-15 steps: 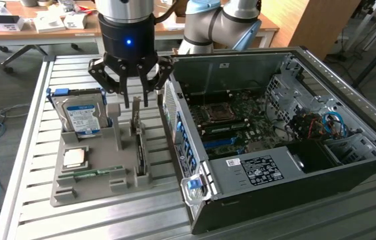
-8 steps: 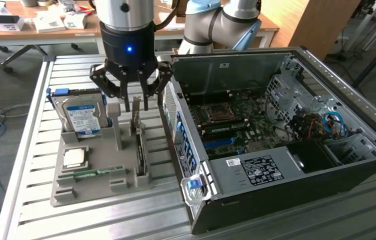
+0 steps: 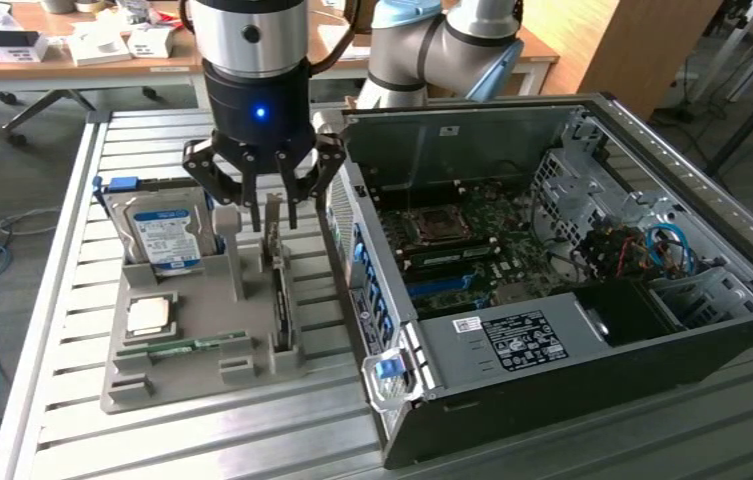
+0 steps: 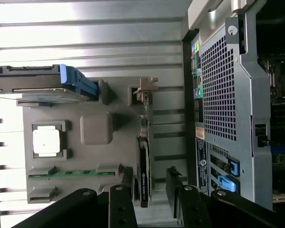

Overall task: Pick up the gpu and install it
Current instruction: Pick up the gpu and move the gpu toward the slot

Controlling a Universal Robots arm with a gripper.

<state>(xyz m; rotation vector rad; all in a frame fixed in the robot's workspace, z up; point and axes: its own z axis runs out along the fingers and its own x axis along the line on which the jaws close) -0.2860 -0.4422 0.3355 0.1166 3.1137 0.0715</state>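
Remote session: my gripper (image 3: 269,222) hangs over the grey tray (image 3: 176,385), jaws part open and empty. The gpu (image 3: 279,295) stands on edge in a tray slot. Stiff, light, probably fragile, so I'd pinch its flat faces.

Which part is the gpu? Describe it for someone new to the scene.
Beside the open computer case sits a grey parts tray. In its slot nearest the case, the gpu stands on edge: a thin black card, unlike the blue-labelled hard drive and flat green RAM stick.
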